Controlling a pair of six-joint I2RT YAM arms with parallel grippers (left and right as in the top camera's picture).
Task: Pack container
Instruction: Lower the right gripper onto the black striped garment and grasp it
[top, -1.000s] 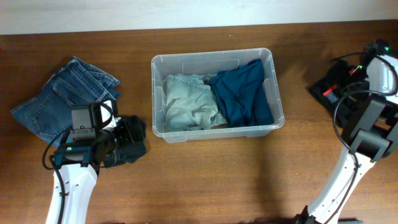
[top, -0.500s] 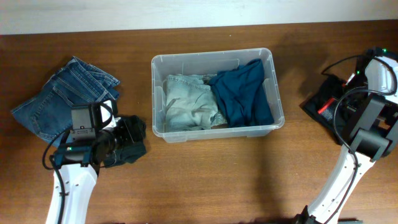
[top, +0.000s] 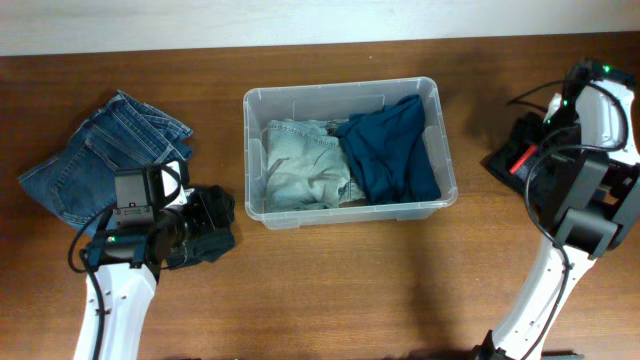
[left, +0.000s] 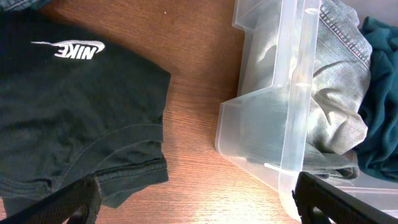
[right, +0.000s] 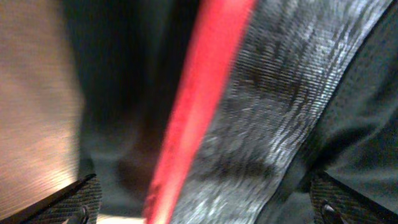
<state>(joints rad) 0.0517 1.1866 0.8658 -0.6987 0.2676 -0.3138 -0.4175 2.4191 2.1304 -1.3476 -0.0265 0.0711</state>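
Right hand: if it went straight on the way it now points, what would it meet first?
Most likely the black item with a red stripe, which fills the right wrist view just ahead of the open right hand. Blur hides how near it is.

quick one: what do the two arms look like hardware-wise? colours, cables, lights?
Both match: left arm and right arm have white tubular links, black joint housings and looping black cables, each with a small green light near the wrist. Fingertips are black and finely textured.
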